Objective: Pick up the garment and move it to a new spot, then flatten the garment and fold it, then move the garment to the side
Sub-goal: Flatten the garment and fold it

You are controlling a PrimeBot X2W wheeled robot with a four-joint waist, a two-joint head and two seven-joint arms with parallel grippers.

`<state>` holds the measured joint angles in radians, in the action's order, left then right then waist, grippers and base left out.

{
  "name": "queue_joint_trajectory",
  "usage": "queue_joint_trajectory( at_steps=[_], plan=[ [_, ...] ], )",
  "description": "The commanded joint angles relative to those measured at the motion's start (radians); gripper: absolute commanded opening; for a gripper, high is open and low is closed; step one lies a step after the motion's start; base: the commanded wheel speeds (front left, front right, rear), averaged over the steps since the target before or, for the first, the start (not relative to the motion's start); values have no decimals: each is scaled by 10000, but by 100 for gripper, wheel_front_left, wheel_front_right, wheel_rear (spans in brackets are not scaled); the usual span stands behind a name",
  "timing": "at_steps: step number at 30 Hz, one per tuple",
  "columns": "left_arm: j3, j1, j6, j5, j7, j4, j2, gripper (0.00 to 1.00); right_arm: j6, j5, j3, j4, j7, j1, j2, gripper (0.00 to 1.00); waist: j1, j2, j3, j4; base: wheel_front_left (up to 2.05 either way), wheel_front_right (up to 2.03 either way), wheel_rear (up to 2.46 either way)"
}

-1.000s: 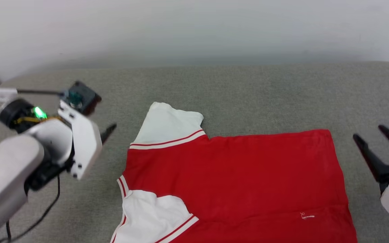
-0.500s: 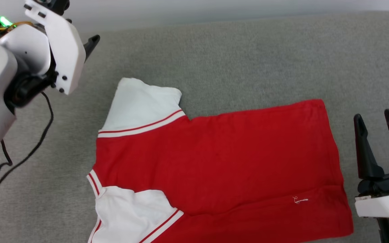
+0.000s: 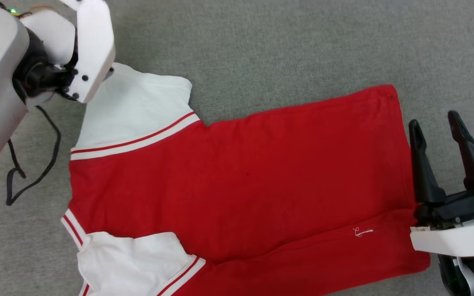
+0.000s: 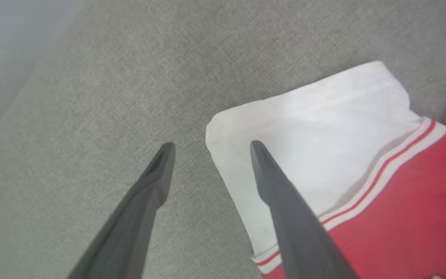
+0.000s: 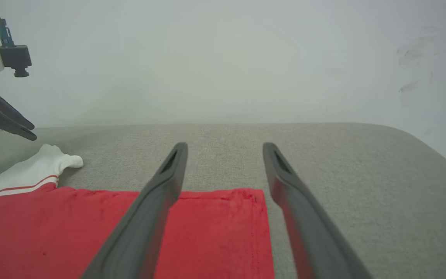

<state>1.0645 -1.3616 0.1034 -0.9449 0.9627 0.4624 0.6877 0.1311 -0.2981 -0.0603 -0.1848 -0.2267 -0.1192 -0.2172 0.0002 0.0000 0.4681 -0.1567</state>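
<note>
The garment (image 3: 241, 176) lies flat on the grey surface, plain red side up, with a small white script mark showing near the hem. Its hem points right and its white sleeves with striped edges are at the left. My left gripper (image 4: 212, 146) hovers open over the far sleeve (image 4: 323, 128), one finger above the sleeve's outer corner and the other above bare fabric. The left wrist housing (image 3: 93, 45) covers those fingers in the head view. My right gripper (image 3: 433, 120) stands open and empty just beside the hem's right edge. In the right wrist view, the right gripper (image 5: 226, 146) straddles the hem's far corner (image 5: 254, 195).
A black cable (image 3: 31, 164) loops on the grey upholstered surface (image 3: 303, 49) left of the garment. A pale wall (image 5: 223, 58) rises behind the surface. The surface curves away at its right edge (image 5: 432, 151).
The head camera has tilted down, shifting the whole picture. My left gripper has moved from beside the far sleeve to over its corner. My right gripper now stands closer to the hem.
</note>
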Motion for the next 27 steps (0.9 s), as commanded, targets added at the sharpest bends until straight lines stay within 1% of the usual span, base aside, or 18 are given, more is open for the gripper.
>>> queue_joint_trajectory(
  at_steps=[1, 7, 11, 12, 13, 17, 21, 24, 27],
  plan=[
    [117, -120, 31, 82, 164, 111, 92, 100, -8, 56, -69, 88, -93, -188, 46, 100, -2, 0, 379, -230, 0, 0, 0],
    [626, 91, 145, 190, 567, 398, 146, 100, -8, 121, -261, 421, -268, -497, 47, 100, -2, 0, 808, -403, 0, 0, 0],
    [929, 386, 190, 122, 550, 468, 129, 100, -8, 131, -355, 595, -315, -609, 18, 100, -2, 0, 867, -455, 0, 0, 0],
    [1019, 405, 212, 158, 554, 458, 156, 31, -8, 133, -376, 646, -331, -649, 0, 100, -2, 0, 855, -458, 0, 0, 0],
    [1037, 452, 226, 64, 532, 466, 154, 0, -8, 135, -383, 685, -341, -694, -29, 100, -2, 0, 832, -454, 0, 0, 0],
    [1042, 537, 227, -112, 310, 473, 143, 0, -8, 154, -333, 826, -368, -810, -192, 100, -2, 0, 491, -406, 0, 0, 0],
    [1177, 650, 248, -126, -96, 398, 163, 0, -8, 166, -177, 901, -378, -996, -493, 100, -2, 0, -154, -280, 0, 0, 0],
    [1123, 806, 254, -324, -644, 233, 67, 0, -8, 237, -46, 943, -359, -1180, -886, 100, -2, 0, -710, -129, 0, 0, 0],
    [1221, 999, 249, -450, -1135, -128, 142, 0, -8, 263, 33, 978, -66, -1489, -1423, 100, -2, 0, -1167, 62, 0, 0, 0]
  ],
)
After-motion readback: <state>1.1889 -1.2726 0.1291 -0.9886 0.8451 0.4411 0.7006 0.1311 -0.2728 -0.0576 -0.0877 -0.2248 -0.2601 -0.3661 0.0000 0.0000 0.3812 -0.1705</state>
